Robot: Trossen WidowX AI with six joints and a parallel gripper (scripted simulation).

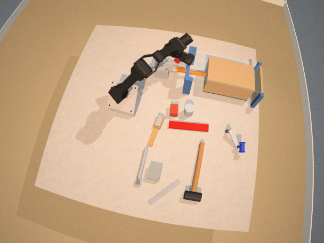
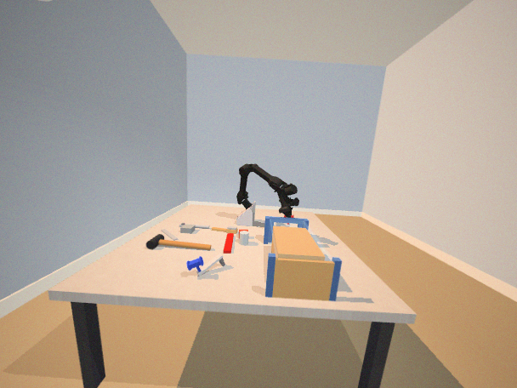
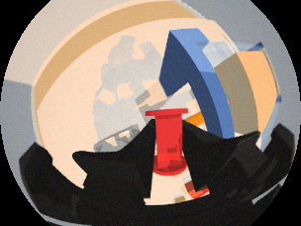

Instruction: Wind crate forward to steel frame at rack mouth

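The tan crate [image 1: 230, 70] [image 2: 298, 242] sits flat in the clear-panelled cubby, behind the blue steel frame [image 1: 187, 86] [image 2: 286, 219] [image 3: 213, 84]. A gap lies between crate front and frame. An orange strap [image 1: 195, 72] [image 3: 195, 119] runs from the crate under the frame toward the grey winch [image 1: 162, 73], partly hidden by the arm. My gripper [image 1: 178, 59] [image 2: 287, 215] [image 3: 164, 121] is shut on the red knob [image 3: 169, 130] of a winch handle, beside the frame on the winch side. The key end and the winch hole are hidden, so whether they are engaged cannot be told.
A blue-knobbed crank [image 1: 242, 147] [image 2: 195, 264], a mallet [image 1: 197, 168] [image 2: 183, 244], a red bar [image 1: 188, 126] [image 2: 229, 243], a red block [image 1: 173, 110], a grey cylinder [image 1: 188, 110], a wooden-handled brush [image 1: 153, 134] and grey pieces lie on the bench. The frame's post stands close to my gripper.
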